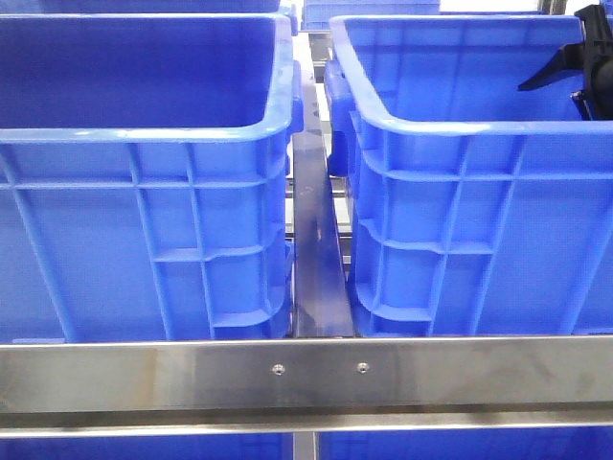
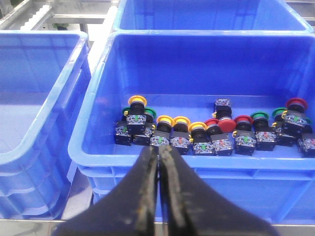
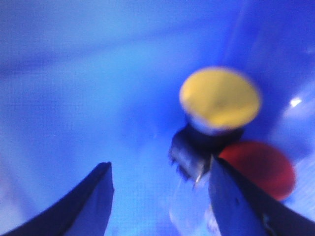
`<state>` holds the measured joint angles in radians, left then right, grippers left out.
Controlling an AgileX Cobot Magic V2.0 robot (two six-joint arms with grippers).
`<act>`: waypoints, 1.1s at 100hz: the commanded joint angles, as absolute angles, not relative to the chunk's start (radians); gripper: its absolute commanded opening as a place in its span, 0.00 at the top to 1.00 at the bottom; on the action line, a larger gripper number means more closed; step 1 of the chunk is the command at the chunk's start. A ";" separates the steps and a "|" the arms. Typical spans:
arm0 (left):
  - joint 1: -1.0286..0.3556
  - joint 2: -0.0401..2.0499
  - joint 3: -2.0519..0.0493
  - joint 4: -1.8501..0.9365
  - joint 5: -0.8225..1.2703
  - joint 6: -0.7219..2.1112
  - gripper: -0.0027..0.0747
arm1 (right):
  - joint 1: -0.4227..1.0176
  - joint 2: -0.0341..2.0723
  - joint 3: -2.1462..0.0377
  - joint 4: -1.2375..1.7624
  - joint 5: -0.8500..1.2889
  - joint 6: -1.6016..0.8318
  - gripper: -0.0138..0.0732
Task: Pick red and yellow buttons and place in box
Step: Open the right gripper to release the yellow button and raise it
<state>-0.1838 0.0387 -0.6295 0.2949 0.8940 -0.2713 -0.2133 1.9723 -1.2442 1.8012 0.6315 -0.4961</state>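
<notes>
You see the right wrist view blurred: the yellow mushroom-head button (image 3: 220, 98) looks soft-edged, and the red round button (image 3: 261, 168) sits partly hidden behind a dark gripper finger (image 3: 236, 196).

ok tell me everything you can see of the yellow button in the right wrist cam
The yellow button is a mushroom-type push button: a round, smooth yellow cap that looks like plastic, sitting on a dark collar with a boxy body below. It lies inside a blue bin, tilted so the cap faces the camera. A red button sits right beside it, partly overlapping its body; whether they touch is unclear. The right gripper is open close by, not gripping it. The image is blurred, so finer detail is lost.
</notes>
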 commanded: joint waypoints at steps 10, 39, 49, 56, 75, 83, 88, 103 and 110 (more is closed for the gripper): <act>-0.182 0.054 -0.652 0.305 0.816 -0.280 0.99 | -0.218 1.893 -1.269 1.830 0.738 -0.620 0.32; -0.182 0.054 -0.652 0.305 0.816 -0.280 0.99 | -0.206 1.747 -1.196 1.712 0.654 -0.790 0.32; -0.182 0.054 -0.652 0.305 0.816 -0.280 0.99 | -0.196 1.680 -1.162 1.665 0.612 -0.846 0.32; -0.182 0.054 -0.652 0.305 0.816 -0.280 0.99 | -0.185 1.632 -1.135 1.641 0.589 -0.880 0.32; -0.182 0.054 -0.652 0.305 0.816 -0.280 0.99 | -0.149 1.496 -1.058 1.586 0.509 -0.972 0.32; -0.182 0.054 -0.652 0.305 0.816 -0.280 0.99 | -0.133 1.431 -1.015 1.584 0.477 -1.020 0.32; -0.182 0.054 -0.652 0.305 0.816 -0.280 0.99 | -0.125 1.399 -0.997 1.584 0.462 -1.044 0.32; -0.182 0.054 -0.652 0.305 0.816 -0.280 0.99 | -0.116 1.280 -0.936 1.584 0.436 -1.110 0.32; -0.182 0.054 -0.652 0.305 0.816 -0.280 0.99 | -0.116 1.230 -0.908 1.584 0.433 -1.136 0.32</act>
<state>-0.1838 0.0387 -0.6295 0.2949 0.8940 -0.2713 -0.1172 1.3186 -0.9083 1.5593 0.4341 -1.0853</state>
